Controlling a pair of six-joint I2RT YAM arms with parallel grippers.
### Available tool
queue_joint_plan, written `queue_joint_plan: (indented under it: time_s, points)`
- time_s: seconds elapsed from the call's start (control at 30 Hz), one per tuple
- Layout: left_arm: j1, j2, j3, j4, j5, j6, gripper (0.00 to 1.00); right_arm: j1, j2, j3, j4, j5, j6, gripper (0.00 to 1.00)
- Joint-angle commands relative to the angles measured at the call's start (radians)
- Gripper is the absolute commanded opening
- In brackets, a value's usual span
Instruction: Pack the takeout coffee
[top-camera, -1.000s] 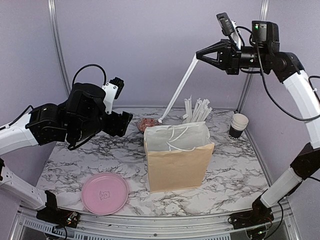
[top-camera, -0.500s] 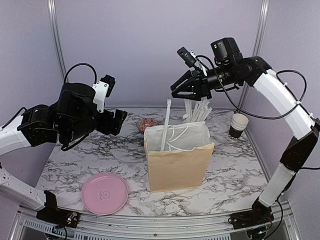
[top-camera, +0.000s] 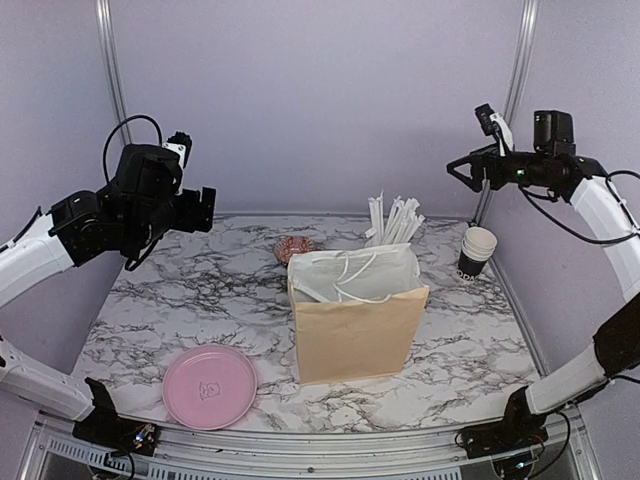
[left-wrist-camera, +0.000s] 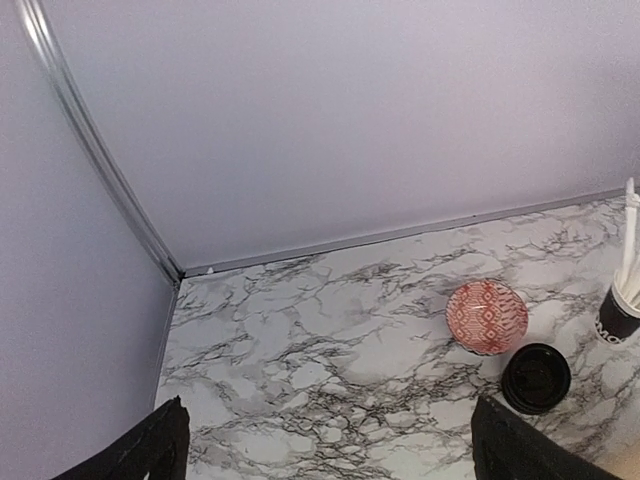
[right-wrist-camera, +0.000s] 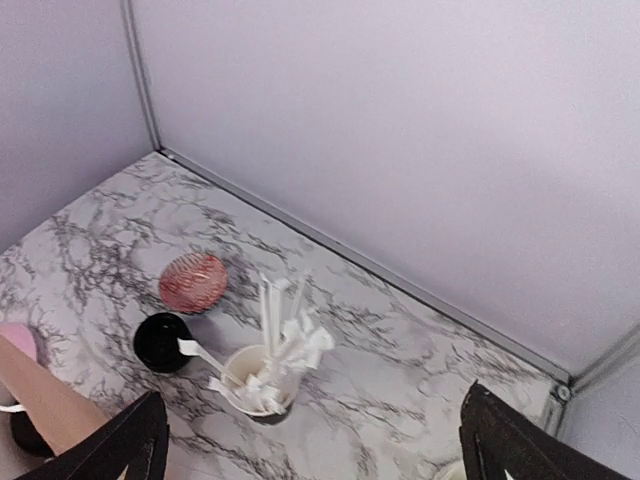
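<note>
Both arms hang high above the marble table, well apart; neither holds anything. The left gripper is over the far-left corner, and its wrist view shows the two fingertips at opposite edges of the picture, so the jaws are spread wide. The right gripper is up near the far-right post, its jaws also spread wide.

A stack of black paper cups stands upright and uncovered at the far right of the table, cream inside, well to the right of the brown paper bag. A round black lid lies flat just beside the red patterned bowl, between it and the cup of white straws, behind the bag. A pink plate sits near-left.
</note>
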Motion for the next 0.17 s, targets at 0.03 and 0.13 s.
queue_joint_plan:
  time_s: [0.03, 0.13]
  points:
    - [0.18, -0.022, -0.006, 0.048, -0.013, -0.025, 0.99, -0.075, -0.065, -0.13, 0.26, 0.352, 0.144, 0.99]
    - [0.275, -0.039, -0.05, 0.077, 0.019, -0.066, 0.99, -0.105, -0.113, -0.214, 0.329, 0.496, 0.118, 0.99]
